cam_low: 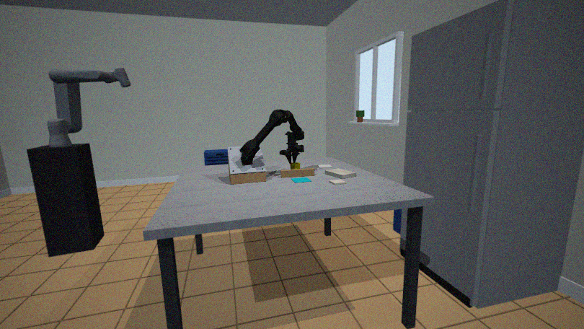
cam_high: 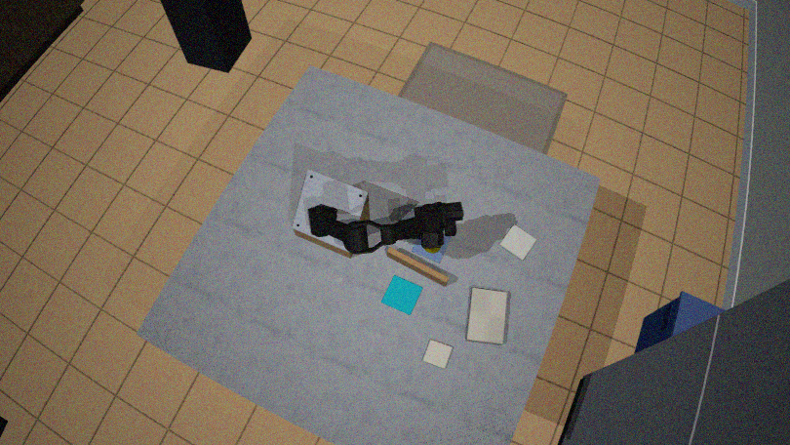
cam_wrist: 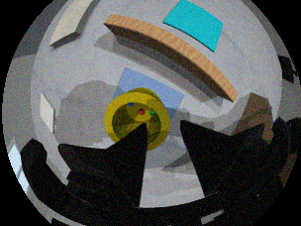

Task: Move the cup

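From the top, the arm hides most of the yellow cup [cam_high: 431, 240] and blue pad [cam_high: 429, 253].

Table [cam_high: 232, 287]: grey top, matt, faintly mottled like stone or laminate; dark matt legs.
Bar [cam_high: 416, 264]: light wood with visible grain, matt.
Cup [cam_wrist: 138, 117]: yellow, smooth, plastic-looking; marbles [cam_wrist: 142, 112] inside too small to judge.
Pads: pale blue pad [cam_wrist: 150, 88] and teal pad [cam_high: 402, 294], both flat, matt.
Gripper [cam_wrist: 161, 155]: black, matt fingers.
Floor [cam_high: 83, 165]: tan tiles, dull finish.
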`<state>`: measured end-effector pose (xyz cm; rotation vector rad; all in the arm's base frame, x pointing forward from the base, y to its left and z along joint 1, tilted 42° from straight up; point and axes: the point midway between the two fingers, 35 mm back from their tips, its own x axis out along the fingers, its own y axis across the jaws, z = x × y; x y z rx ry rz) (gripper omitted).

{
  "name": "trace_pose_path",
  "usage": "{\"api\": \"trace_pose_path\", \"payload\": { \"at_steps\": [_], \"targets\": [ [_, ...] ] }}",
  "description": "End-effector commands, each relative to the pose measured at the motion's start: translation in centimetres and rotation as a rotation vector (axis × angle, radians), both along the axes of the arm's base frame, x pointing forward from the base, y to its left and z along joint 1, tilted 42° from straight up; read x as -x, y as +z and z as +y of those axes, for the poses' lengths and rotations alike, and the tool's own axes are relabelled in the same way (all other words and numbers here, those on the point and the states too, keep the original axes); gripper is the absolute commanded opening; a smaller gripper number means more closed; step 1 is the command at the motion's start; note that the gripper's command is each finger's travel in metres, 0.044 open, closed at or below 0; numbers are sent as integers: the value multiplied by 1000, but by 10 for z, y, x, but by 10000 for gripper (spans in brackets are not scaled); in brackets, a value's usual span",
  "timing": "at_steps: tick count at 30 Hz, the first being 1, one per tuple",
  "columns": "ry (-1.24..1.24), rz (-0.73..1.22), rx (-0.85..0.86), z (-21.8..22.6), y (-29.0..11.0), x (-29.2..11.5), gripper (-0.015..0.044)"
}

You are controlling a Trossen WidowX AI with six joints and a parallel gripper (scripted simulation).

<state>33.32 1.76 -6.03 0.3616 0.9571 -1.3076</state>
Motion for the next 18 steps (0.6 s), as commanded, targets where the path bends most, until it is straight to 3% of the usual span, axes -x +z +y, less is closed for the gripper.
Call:
{"api": "trace_pose_path", "payload": {
  "at_steps": [1, 18],
  "targets": [
    [6, 10, 8, -5, -7, 1, 167],
    [6, 10, 11, -24, -27, 3, 167]
  ]
}}
